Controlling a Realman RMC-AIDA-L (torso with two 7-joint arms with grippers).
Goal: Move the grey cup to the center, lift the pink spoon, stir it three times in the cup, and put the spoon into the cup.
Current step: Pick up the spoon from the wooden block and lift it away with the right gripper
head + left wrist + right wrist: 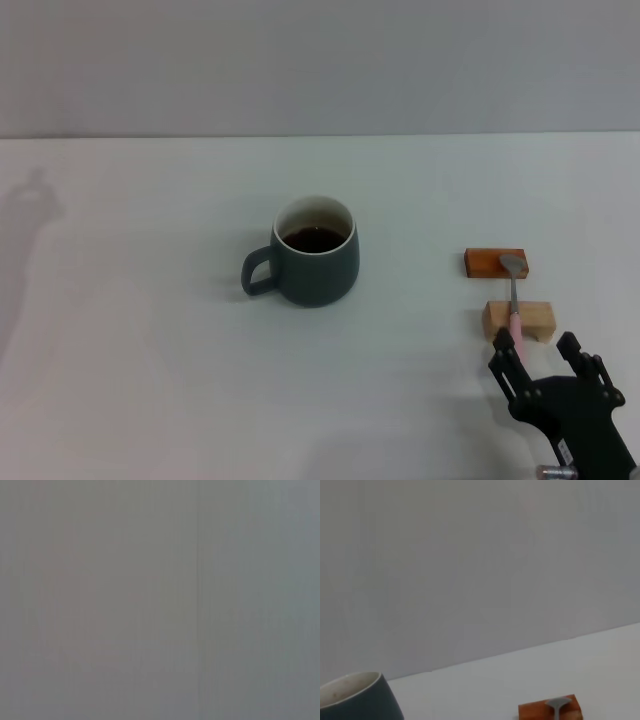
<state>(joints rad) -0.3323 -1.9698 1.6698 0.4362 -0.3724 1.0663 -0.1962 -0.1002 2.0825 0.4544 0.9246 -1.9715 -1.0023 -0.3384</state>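
Grey cup [315, 262] mid-counter. Right gripper [546, 362], fingers apart, sits at the pink spoon [514, 300] handle end on wooden blocks [517, 318]; straddle handle squarely, close gently, lift level.

Legible text, labels, brands, numbers, signs: none in any view. No surface shown carries any lettering or marking that can be read.
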